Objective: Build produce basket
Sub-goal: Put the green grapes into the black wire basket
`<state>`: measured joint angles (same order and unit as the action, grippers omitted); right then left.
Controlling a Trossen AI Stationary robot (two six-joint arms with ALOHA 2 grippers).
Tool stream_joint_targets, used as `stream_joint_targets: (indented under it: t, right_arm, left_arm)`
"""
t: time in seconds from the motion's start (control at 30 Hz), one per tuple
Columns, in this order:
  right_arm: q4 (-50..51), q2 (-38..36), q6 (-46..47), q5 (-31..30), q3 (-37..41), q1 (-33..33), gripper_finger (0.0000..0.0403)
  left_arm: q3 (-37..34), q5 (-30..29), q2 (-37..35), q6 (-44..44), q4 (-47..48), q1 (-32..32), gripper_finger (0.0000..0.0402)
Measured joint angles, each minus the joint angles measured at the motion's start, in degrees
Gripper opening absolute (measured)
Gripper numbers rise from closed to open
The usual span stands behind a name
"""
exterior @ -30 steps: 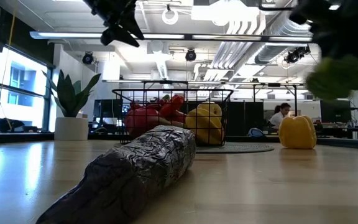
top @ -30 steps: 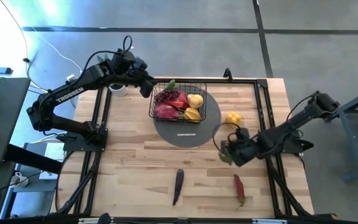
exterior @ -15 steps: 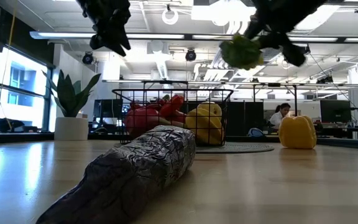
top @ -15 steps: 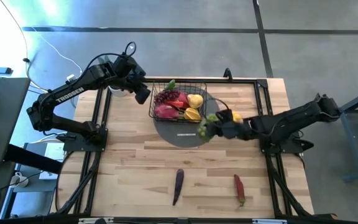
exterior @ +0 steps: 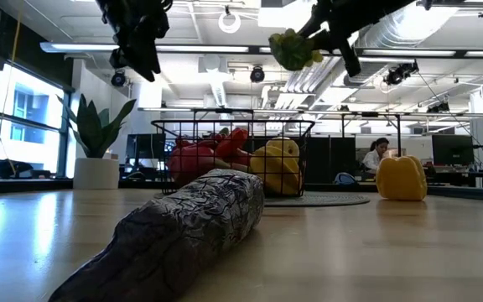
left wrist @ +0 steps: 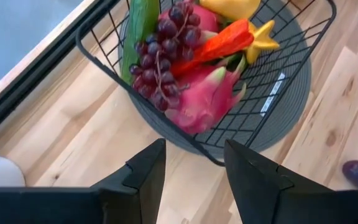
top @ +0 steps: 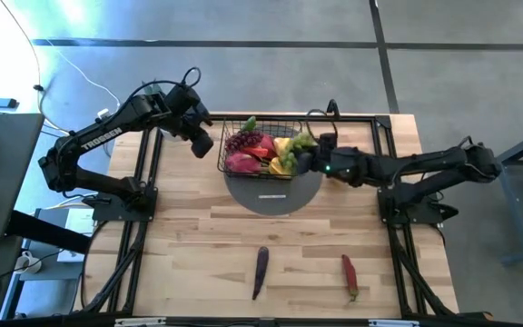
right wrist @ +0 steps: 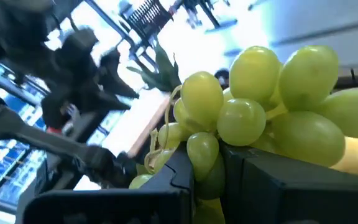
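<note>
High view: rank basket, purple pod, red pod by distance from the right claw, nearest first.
Right claw, shut on green grapes, sits over the basket's right edge.
1. Basket: directly below, on the grey mat.
2. Purple pod: near table edge, centre.
3. Red pod: near table edge, right side; only slightly farther than the purple pod.

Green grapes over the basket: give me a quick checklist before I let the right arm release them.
1. Grip: right gripper is shut on the green grapes, stem pinched in the right wrist view. Ok.
2. Position: in the high view the grapes hang above the right side of the basket. Ok.
3. Height: in the low view the grapes hang well above the basket rim. Not ok for a gentle drop; lower first.
4. Free spot: whether a gap remains among the fruit below. Cannot tell.
5. Left gripper: open, empty, off the basket's left side. Ok.
6. Leftovers: purple pod and red pod lie on the table. Not ok.
</note>
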<state>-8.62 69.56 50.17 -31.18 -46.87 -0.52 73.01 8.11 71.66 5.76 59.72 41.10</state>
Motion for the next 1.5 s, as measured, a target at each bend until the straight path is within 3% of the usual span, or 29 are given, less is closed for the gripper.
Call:
stream_joint_targets:
  t: [0.33, 0.6, 0.77, 0.93, 1.17, 1.5]
  right_arm:
    - [-11.1, 1.3, -8.2, 0.6, -0.5, -5.0, 0.0016]
    - [-2.9, 10.4, -13.0, 3.4, -12.7, -8.3, 0.0016]
    - [-0.5, 15.6, -14.7, 8.7, -18.5, -10.6, 0.0016]
    - [-0.1, 20.4, -14.6, 13.0, -19.8, -12.2, 0.0016]
    - [-7.6, 28.5, -14.9, 19.2, -20.3, -12.2, 0.0016]
    - [-16.1, 36.9, -10.1, 23.1, -20.3, -11.9, 0.0016]
  left_arm:
    - [0.0, -0.2, 0.0, 0.0, 0.5, 0.0, 0.0152]
    - [0.0, -2.5, 0.0, -1.5, 0.4, 0.0, 0.0152]
    - [0.0, -4.5, 0.0, -1.5, 0.4, 0.1, 0.0152]
    - [0.0, -4.5, 0.0, -1.5, 0.4, 0.1, 0.0152]
    - [0.0, -4.5, 0.0, -1.5, 0.4, 0.1, 0.0152]
    - [0.0, -4.5, 0.0, -1.5, 0.4, 0.1, 0.0152]
